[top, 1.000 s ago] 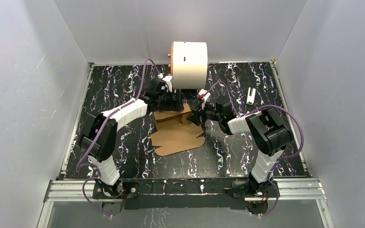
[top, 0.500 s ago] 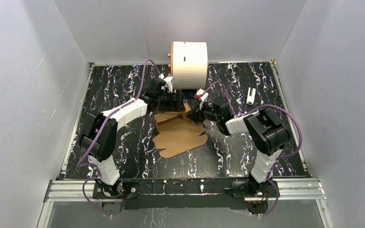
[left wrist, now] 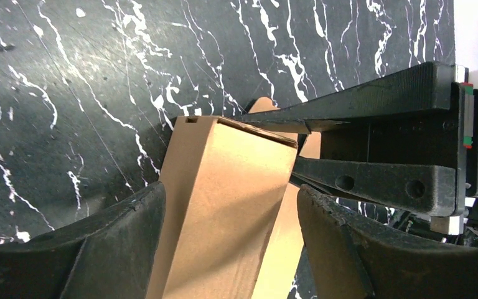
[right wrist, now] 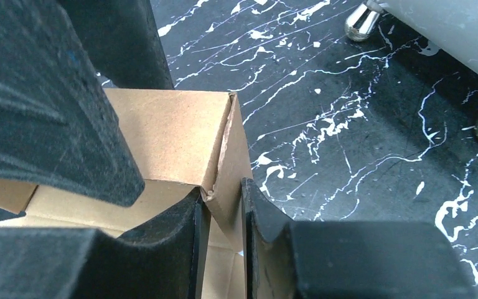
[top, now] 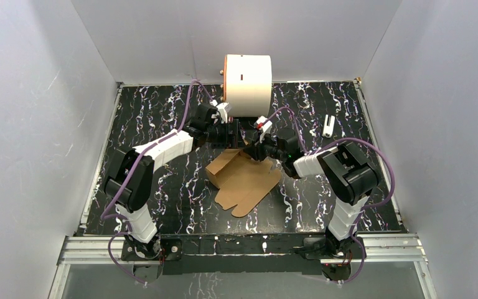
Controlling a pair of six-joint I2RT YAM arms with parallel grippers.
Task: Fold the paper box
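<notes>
Task thing: plain brown cardboard paper box [top: 246, 180], a half-raised die-cut sheet lying between both grippers, its flat flaps spreading back behind the fingertips.
Right gripper [right wrist: 221, 199]: narrow, pinching an upright corner wall of the box between its pads.
Left gripper [left wrist: 230, 193]: jaws wide, straddling a raised panel straight ahead; contact unclear.
Long axis: slanting back from the fingertips toward the left side.
Nearer: right gripper, on the cardboard; probably the anchor for the next crease.
</notes>
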